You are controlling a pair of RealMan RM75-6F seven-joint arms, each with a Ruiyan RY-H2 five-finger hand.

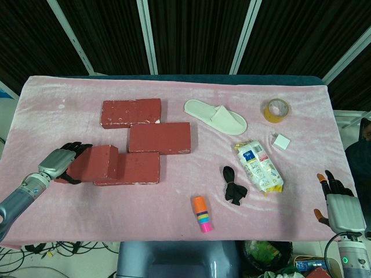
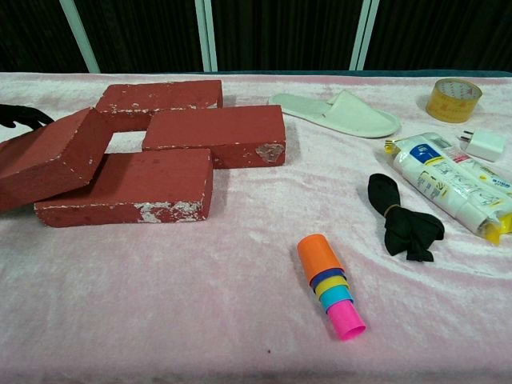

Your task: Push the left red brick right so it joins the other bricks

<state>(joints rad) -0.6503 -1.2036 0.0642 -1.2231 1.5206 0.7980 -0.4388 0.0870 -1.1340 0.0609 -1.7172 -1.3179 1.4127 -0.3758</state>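
The left red brick [image 1: 93, 164] [image 2: 48, 160] lies tilted, its right end against and partly over the front brick [image 1: 136, 168] [image 2: 128, 188] of the group. Two more red bricks lie behind, a middle one [image 1: 160, 138] [image 2: 214, 134] and a far one [image 1: 131, 112] [image 2: 156, 96]. My left hand [image 1: 61, 163] grips the tilted brick's left end, with black fingers [image 1: 75, 149] [image 2: 20, 117] over its far edge and the thumb at its near side. My right hand [image 1: 339, 202] hovers at the table's front right edge, fingers apart and holding nothing.
A stack of coloured cups [image 1: 202, 214] [image 2: 330, 286] lies at the front centre. A black strap [image 1: 233, 185], a wipes packet [image 1: 259, 167], a white slipper [image 1: 216, 115], a tape roll [image 1: 276, 110] and a white charger [image 1: 281, 142] lie on the right half of the pink cloth [image 1: 58, 110].
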